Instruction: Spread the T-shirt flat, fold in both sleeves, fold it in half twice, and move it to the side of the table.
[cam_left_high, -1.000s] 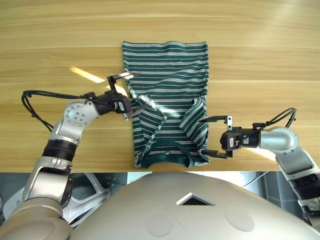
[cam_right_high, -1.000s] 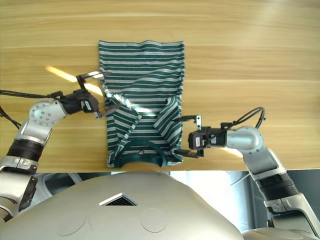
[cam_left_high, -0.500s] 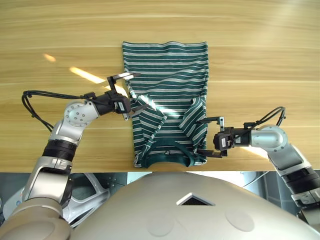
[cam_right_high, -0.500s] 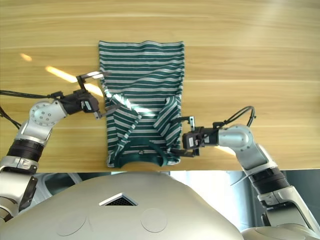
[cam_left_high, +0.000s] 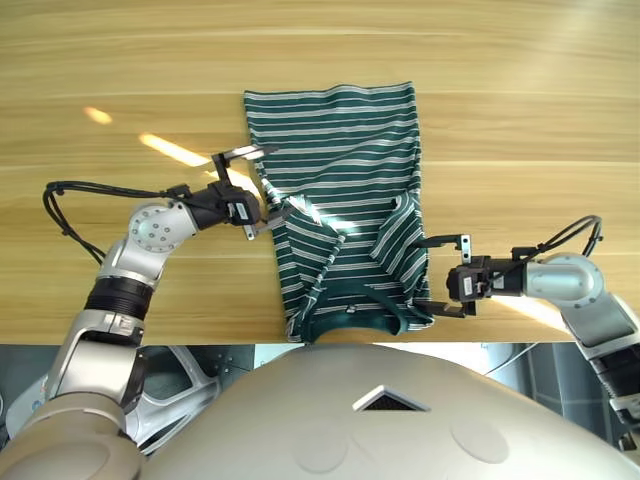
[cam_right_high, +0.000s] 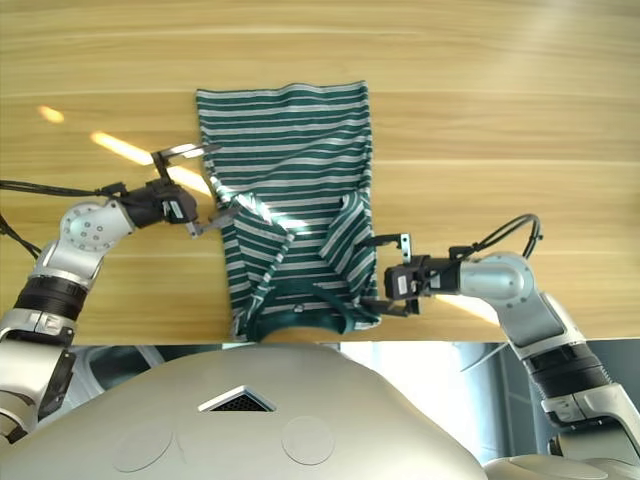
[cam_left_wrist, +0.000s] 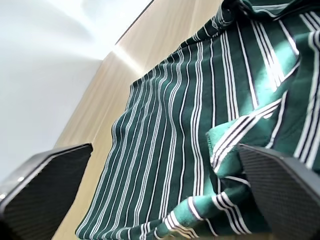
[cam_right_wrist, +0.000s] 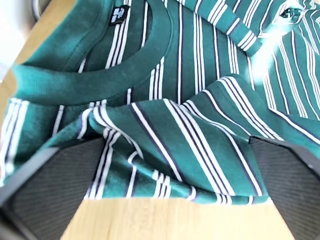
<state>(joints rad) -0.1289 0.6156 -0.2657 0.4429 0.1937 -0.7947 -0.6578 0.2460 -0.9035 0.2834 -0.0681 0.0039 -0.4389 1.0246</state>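
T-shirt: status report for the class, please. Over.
Left gripper open at left edge of T-shirt. Right gripper open, fingers astride its near right corner. Sleeves folded in, no half-fold yet. Nothing blocking.

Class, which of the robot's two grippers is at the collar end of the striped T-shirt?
The right gripper, open beside the shoulder near the collar; the left gripper sits farther up the T-shirt, by the folded-in sleeve.

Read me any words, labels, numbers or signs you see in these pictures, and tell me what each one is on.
Neck label inside the collar of the T-shirt: black with pale print, too blurred to read.
Nothing else is readable: there are no words, numbers or signs on the T-shirt's stripes or on the table.
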